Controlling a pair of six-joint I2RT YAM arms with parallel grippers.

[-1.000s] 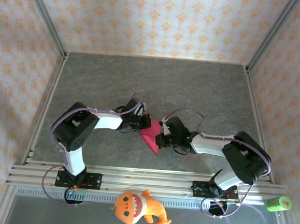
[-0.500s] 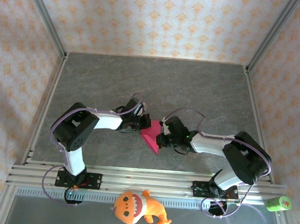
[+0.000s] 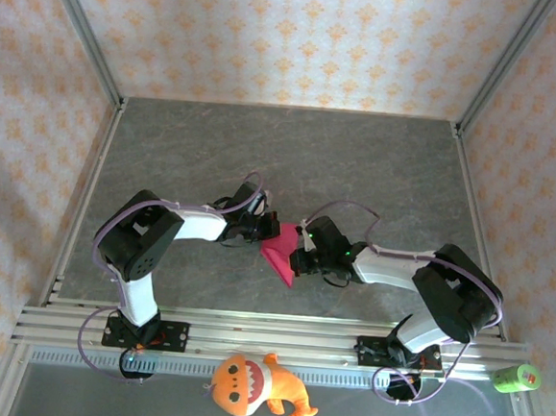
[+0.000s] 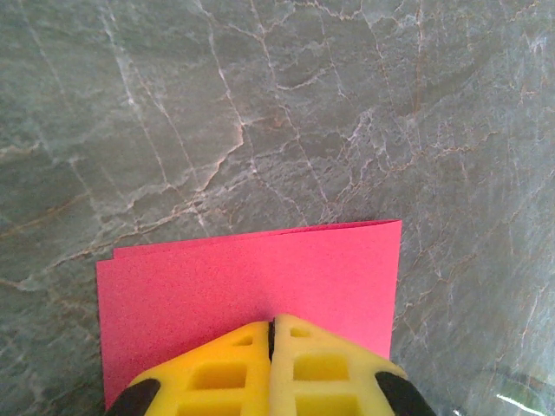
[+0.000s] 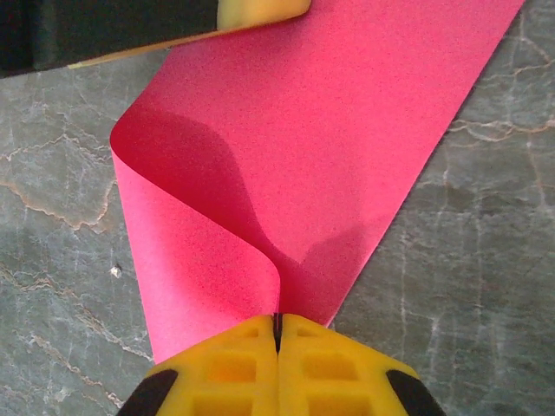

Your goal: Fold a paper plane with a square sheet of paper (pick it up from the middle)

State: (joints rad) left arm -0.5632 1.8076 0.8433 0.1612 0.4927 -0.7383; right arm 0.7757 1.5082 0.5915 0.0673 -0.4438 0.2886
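From above, the left gripper [image 3: 264,232] and the right gripper [image 3: 295,258] meet at the square sheet of paper [image 3: 280,256], mid-table. Both arms reach inward, low, elbows out, over the grey marbled table [image 3: 358,166], with patterned walls [image 3: 292,36] around it. At the left wrist, the jaws are nearly closed on the sheet's near edge (the sheet lies doubled). At the right wrist, the closed jaws pinch a curled fold of the sheet.
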